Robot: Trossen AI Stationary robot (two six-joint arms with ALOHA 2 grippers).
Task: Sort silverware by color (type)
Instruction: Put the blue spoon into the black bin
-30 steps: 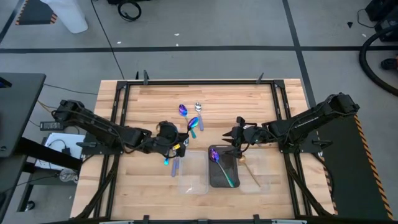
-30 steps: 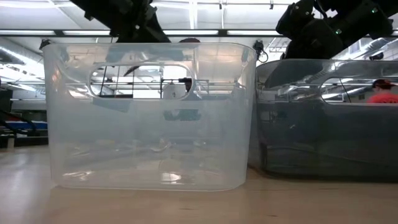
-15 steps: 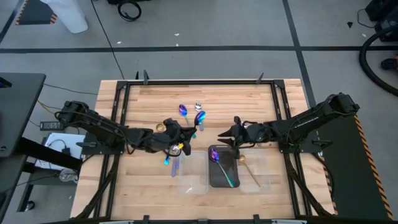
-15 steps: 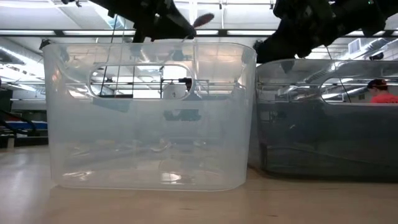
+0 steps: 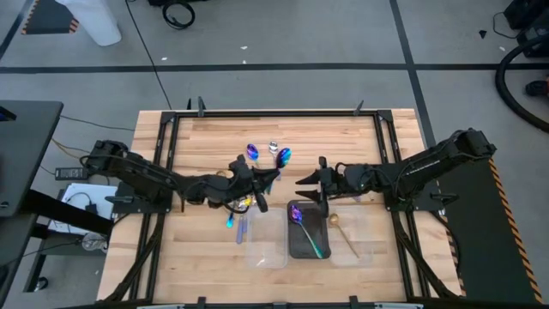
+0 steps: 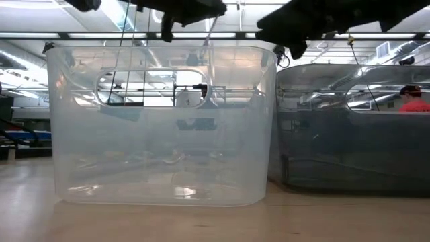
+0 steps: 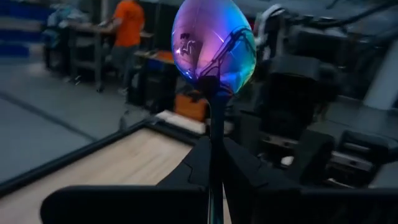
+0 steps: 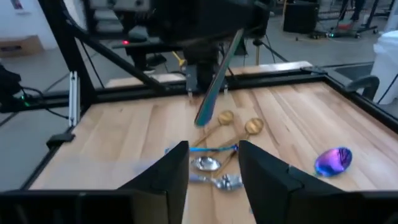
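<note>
While the left gripper (image 5: 257, 182) clamps a raised iridescent spoon (image 5: 283, 156) by its handle above mid-table, the right gripper (image 5: 307, 182) faces it nearby, fingers spread and empty. Open bare wood lies between them and the table's far edge (image 5: 274, 112). Loose spoons (image 8: 217, 140) rest beneath.

a wooden surface (image 5: 214, 133) is framed by black rails. three trays are set side by side near its front edge: a clear tray (image 5: 268, 249), a dark tray (image 5: 300, 246) and another clear tray (image 5: 360, 233). a person in an orange shirt (image 7: 127, 30) is seen in the room beyond.
</note>
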